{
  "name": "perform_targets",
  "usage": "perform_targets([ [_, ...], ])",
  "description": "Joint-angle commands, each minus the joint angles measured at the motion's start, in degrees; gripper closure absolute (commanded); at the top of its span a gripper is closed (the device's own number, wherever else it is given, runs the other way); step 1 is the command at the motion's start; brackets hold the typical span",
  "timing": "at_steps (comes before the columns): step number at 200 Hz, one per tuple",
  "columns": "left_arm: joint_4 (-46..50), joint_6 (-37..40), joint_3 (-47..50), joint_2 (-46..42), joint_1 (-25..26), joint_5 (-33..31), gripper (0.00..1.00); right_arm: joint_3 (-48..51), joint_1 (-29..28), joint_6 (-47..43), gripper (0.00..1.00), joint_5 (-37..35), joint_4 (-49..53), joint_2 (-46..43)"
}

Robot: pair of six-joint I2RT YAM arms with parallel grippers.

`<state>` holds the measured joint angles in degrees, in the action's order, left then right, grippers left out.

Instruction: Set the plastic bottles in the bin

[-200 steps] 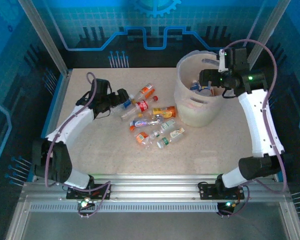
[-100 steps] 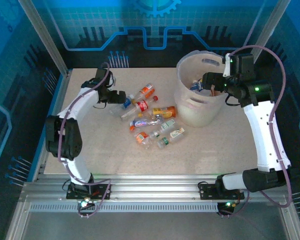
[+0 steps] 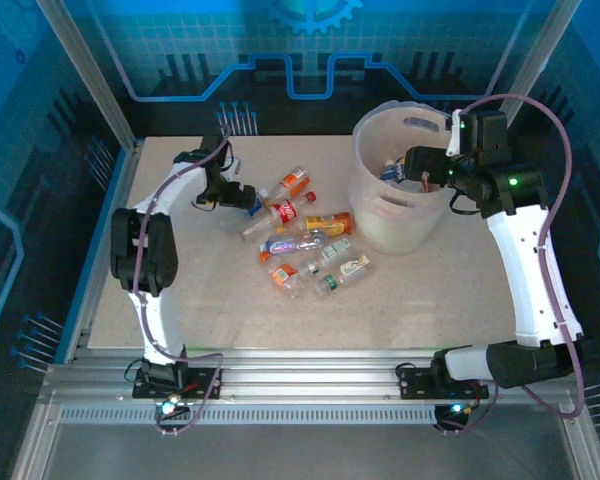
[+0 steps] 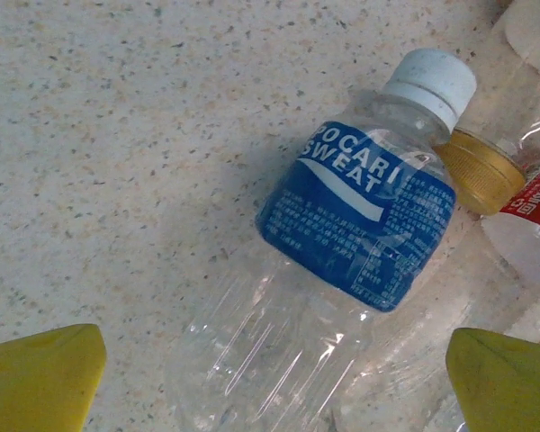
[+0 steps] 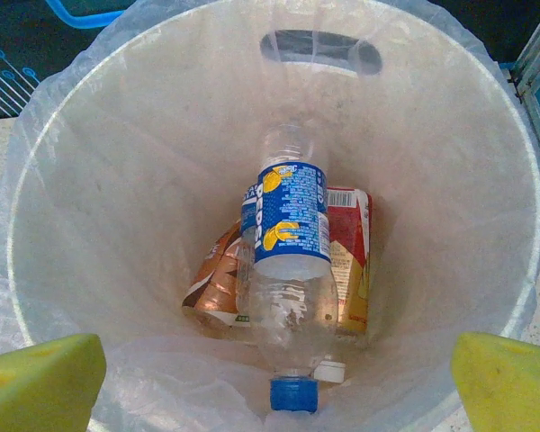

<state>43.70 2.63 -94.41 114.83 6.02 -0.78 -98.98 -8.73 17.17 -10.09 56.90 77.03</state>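
Well, Pocari Sweat btl [image 4: 279, 351], blue label [image 4: 355, 214], white cap [image 4: 429, 79]

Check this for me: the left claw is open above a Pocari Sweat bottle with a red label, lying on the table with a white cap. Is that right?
Not quite. The Pocari Sweat bottle has a blue label, not a red one, as the left wrist view shows. The rest holds: the left claw is open above it, and it lies on the table with a white cap.
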Motion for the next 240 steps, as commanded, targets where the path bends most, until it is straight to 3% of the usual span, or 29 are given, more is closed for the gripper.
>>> perform_targets([
  [1,2.52,1.49,-2.50,2.15,-0.72,3.32,0.01,0.60,-0.87,0.60,0.00,-0.20,-1.26,-1.25],
  [150,1.45,-3.25,-4.52,9.31,-4.92,4.90,0.03,1.28,-0.95,0.56,0.00,1.38,-1.97,-1.09],
  [209,0.65,-5.51,-6.43,12.75,-6.02,6.81,0.15,1.23,-1.19,0.58,0.00,1.95,-2.23,-0.39],
  [240,0.61,-6.44,-7.00,14.19,-6.01,7.02,0.30,1.07,-1.40,0.43,0.00,2.10,-2.15,0.04],
])
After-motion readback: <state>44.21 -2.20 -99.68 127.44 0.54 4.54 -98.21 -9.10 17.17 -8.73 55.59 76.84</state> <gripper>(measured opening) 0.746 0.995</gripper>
